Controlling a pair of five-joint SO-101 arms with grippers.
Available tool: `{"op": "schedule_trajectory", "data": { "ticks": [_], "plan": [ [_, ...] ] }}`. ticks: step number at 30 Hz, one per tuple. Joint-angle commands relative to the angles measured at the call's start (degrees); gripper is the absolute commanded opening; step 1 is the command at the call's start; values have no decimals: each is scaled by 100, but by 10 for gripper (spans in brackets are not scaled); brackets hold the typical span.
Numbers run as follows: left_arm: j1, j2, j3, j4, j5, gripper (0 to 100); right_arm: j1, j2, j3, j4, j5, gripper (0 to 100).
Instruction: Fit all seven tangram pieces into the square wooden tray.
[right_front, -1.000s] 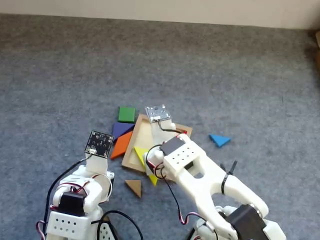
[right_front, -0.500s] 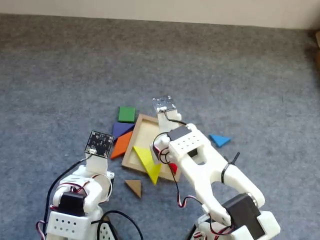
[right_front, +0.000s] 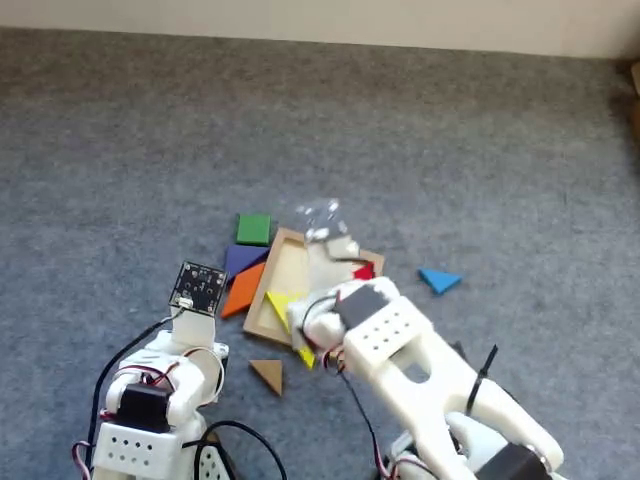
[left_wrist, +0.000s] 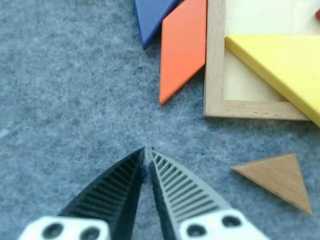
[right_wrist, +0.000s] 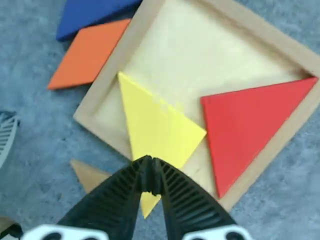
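Hanging with jaws pinched together, the right gripper (right_wrist: 150, 174) sits over the yellow triangle (right_wrist: 155, 125) corner that pokes past the tray (right_wrist: 260, 31) rim.

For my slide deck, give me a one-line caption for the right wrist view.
Right gripper hovers over the yellow triangle overhanging the rim of the tray; red triangle lies inside.

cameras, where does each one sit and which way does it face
High view: fixed above the table, looking down at the tray; left arm and right arm show.
Left wrist view: on that wrist, looking down past the left claw at the orange piece.
Right wrist view: on that wrist, looking down past the right claw at the yellow triangle.
Shared: all show tray, orange piece, yellow triangle.
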Motion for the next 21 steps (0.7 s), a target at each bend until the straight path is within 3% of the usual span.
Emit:
{"op": "schedule_trajectory", "data": {
  "ticks": [1,8,21],
  "plan": [
    [-48,-127,110,9,53,5,-409,-295,57,-13,-70,15],
    [-48,-127,110,9,53,5,-857,-286,303,-40,-70,15],
    [-48,-127,110,9,53,5,-576,-277,418,-4,-26,15]
  ]
}}
